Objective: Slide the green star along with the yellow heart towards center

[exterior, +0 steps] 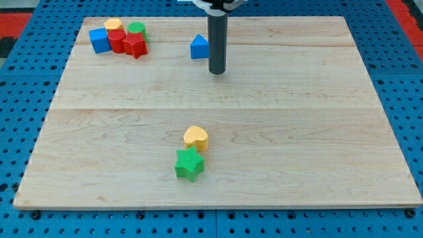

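Observation:
The green star [189, 164] lies on the wooden board below the middle, a little to the view's left. The yellow heart [195, 137] sits just above it, touching or almost touching its top. My tip [217, 71] rests on the board near the view's top, well above both blocks and slightly to their right. It stands right next to a blue triangle [199, 47], on that block's right side.
A cluster sits at the board's top left corner: a blue cube [100, 39], a red block [117, 41], a red star [135, 45], a yellow block [113, 25] and a green cylinder [137, 28]. The board's edge [218, 206] runs along the view's bottom.

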You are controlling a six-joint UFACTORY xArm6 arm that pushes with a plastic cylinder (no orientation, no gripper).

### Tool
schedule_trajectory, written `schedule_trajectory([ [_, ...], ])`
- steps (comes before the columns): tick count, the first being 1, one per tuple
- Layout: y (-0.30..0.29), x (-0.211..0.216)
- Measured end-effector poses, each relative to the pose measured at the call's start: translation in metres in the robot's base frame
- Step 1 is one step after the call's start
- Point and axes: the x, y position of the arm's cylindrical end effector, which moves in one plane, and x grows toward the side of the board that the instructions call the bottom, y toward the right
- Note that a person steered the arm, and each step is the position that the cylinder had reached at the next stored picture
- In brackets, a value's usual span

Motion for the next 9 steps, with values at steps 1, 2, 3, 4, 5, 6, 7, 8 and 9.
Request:
schedule_trajectory([
  [1,0.009,0.0],
  [2,0.022,0.0],
  [3,0.042,0.0],
  [4,0.054,0.0],
  [5,0.057,0.004],
  [6,0.062,0.07],
  [7,0.062,0.153],
  [8,0.062,0.233],
  [9,-0.008,0.259],
])
